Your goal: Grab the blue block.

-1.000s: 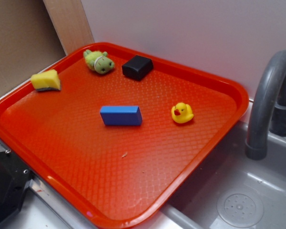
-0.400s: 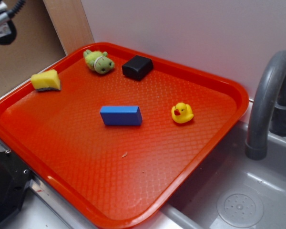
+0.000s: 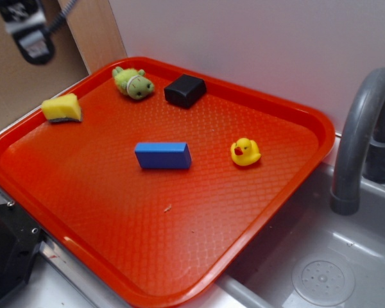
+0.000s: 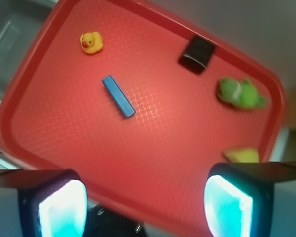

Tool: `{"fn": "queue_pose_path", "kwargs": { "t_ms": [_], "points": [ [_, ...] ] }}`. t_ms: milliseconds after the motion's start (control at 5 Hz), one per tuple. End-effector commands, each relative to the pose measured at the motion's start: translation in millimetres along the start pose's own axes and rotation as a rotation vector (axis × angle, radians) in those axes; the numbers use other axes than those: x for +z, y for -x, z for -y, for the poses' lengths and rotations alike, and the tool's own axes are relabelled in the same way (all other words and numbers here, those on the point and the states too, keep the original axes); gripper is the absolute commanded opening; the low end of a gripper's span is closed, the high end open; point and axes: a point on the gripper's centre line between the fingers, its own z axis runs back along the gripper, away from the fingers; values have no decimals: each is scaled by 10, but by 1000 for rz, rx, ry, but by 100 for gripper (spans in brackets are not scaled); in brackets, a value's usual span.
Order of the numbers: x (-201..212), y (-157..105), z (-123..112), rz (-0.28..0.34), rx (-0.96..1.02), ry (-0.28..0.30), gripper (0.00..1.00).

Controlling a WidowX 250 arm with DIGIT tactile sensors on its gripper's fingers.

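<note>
Here's the red tray (image 3: 289,192), textured, sitting tilted across the counter with its right corner reaching toward the grey sink (image 3: 321,269). Five things lie on it, all well apart. At the far edge, a black block (image 3: 185,90). Left of that, a green plush toy (image 3: 133,83), close to the far rim. Further left, a yellow sponge wedge (image 3: 61,108) by the left rim. Near the middle, the blue block (image 3: 163,155) lies flat on its long side. To its right, a small yellow duck (image 3: 245,152), upright.
</note>
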Motion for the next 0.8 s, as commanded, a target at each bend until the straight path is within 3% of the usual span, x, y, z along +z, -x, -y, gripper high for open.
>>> {"fn": "queue_pose_path", "kwargs": {
  "t_ms": [0, 400, 600],
  "points": [
    [-529, -325, -133, 43, 3, -45, 100],
    [-1021, -381, 142, -15, -119, -22, 100],
    [-1055, -376, 309, 6, -211, -16, 100]
  ]
}}
